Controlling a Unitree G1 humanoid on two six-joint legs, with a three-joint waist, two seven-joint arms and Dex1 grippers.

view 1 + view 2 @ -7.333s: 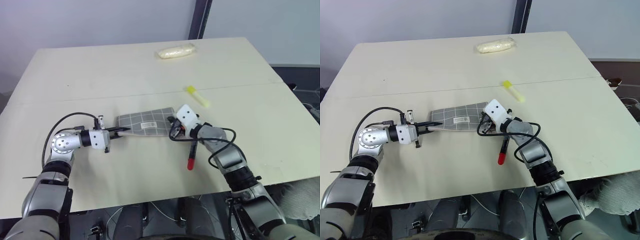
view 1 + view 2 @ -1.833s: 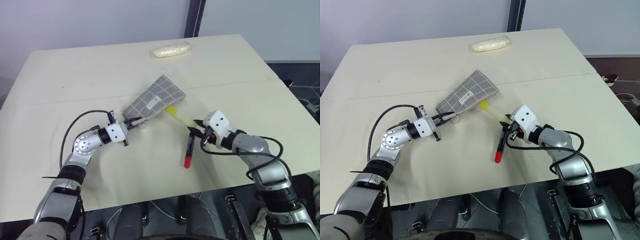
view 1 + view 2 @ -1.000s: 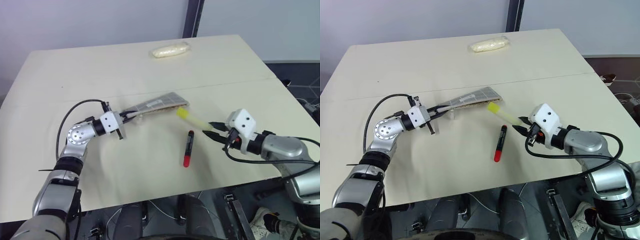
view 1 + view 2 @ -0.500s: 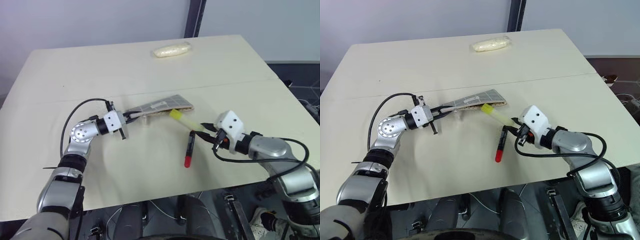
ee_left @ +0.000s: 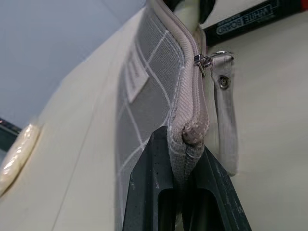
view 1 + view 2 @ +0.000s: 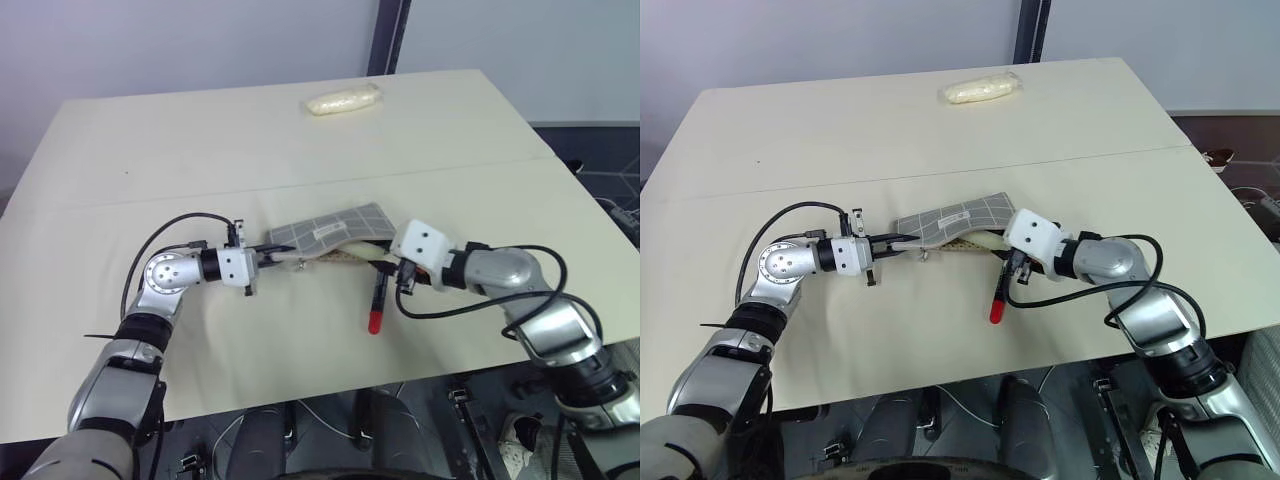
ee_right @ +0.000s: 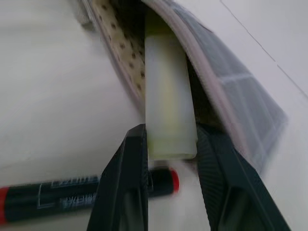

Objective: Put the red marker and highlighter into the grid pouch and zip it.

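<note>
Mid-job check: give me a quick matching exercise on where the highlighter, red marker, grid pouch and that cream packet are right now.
Things:
1. highlighter
2. red marker
3. grid pouch
4. cream packet

States:
A. lying free on the table, near the right gripper
B. at the table's far edge, untouched
C. clamped in the right gripper, front end inside the open mouth
D. pinched at one end by the left gripper

Pairs: 1-C, 2-A, 3-D, 4-B

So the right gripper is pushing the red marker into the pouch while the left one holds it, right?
Not quite: the right gripper is pushing the highlighter into the grid pouch, as the right wrist view shows. The red marker lies on the table. The left gripper does hold the pouch.
</note>
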